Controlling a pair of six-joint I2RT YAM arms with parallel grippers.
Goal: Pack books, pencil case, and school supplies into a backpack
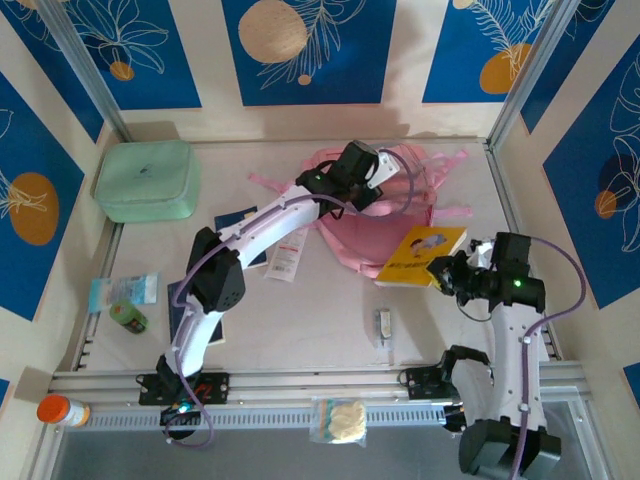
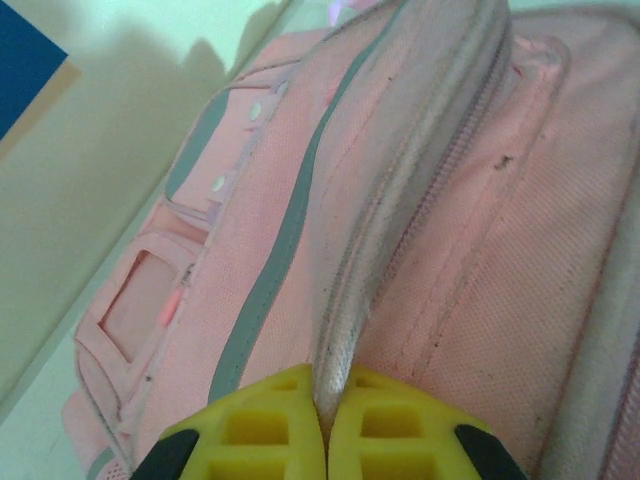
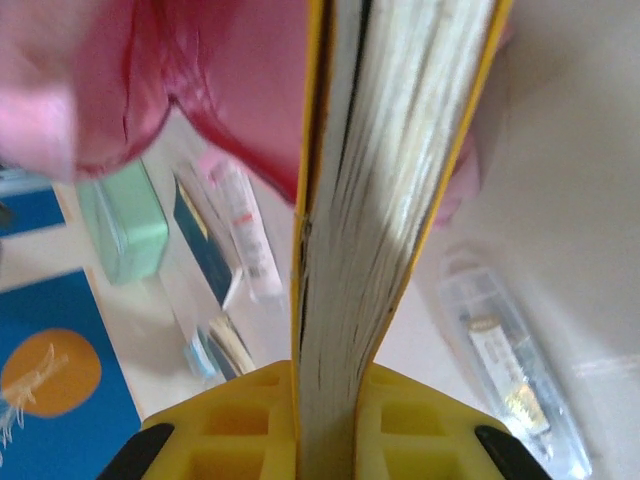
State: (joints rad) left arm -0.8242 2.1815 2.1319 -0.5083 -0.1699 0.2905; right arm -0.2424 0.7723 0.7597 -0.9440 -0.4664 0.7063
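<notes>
The pale pink backpack lies at the back middle of the table. My left gripper is over its top, shut on the pale edge strip of a zip opening of the backpack; the left gripper pinches that strip. My right gripper is shut on the yellow book, which touches the backpack's right front. In the right wrist view the yellow book stands edge-on in the right gripper. The white pencil case and a navy book lie left of the backpack. A tiny pale school supply lies in front.
A mint-green zip case sits at the back left. A teal packet and a small green tub lie at the left edge, with another dark book under the left arm. An orange-capped bottle and a clear bag rest by the front rail.
</notes>
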